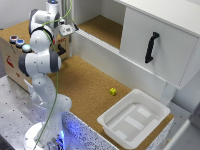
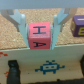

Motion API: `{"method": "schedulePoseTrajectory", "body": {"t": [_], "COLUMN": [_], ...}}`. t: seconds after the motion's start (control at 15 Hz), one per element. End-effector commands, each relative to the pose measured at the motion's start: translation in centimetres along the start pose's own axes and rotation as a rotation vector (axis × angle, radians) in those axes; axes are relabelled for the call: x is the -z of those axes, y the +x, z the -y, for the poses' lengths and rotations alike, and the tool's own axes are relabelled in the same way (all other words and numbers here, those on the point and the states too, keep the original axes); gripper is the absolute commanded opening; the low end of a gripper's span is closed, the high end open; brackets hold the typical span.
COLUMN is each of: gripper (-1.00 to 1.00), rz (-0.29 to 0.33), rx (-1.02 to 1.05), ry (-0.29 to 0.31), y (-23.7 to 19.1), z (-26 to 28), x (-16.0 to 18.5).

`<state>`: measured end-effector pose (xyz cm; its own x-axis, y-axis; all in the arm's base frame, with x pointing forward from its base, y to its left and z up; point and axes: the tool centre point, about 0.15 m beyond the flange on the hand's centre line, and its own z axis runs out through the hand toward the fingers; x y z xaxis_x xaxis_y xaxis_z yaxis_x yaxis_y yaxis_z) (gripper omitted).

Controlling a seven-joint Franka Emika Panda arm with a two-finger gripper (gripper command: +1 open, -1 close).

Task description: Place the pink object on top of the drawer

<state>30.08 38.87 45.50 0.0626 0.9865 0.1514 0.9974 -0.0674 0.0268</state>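
Observation:
In the wrist view the pink object (image 2: 39, 35) is a small pink cube with a dark letter on its faces. It is held above the front edge of the drawer's cork top (image 2: 44, 13). My gripper (image 2: 39, 31) is shut on it, one finger (image 2: 22, 24) against each side. Below it are the drawer's pale wooden front (image 2: 62, 54) with a blue printed figure and a black handle (image 2: 12, 72). In the exterior view my gripper (image 1: 69, 30) hangs over the brown drawer (image 1: 11, 57) at the exterior view's left. The cube is hidden there.
A purple block (image 2: 79, 26) lies on the cork top beside the cube. Several small round pieces (image 1: 20, 42) sit on the drawer. A yellow-green block (image 1: 113, 91) lies on the cork table. A white bin (image 1: 134, 117) and a white cabinet with a black handle (image 1: 151, 47) stand at the exterior view's right.

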Motion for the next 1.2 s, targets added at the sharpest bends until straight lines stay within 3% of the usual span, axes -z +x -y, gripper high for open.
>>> {"method": "schedulePoseTrajectory", "body": {"t": [0.0,0.27,0.67,0.73,0.93,1.13], "gripper": [-1.0,-1.0,-1.0,1.0,1.0,1.0], "rz": [0.047,0.037,0.064,0.078,0.111,0.111], "rx": [0.028,0.042,0.02,0.012,-0.049,-0.049], "ry": [0.062,0.021,0.064,0.058,0.018,0.018], "y": [4.7,7.3,9.8,9.9,9.7,9.7], "z": [2.1,1.2,0.5,0.7,0.9,0.9], "x": [-1.1,-1.2,-3.3,-3.4,-3.0,-3.0]}}
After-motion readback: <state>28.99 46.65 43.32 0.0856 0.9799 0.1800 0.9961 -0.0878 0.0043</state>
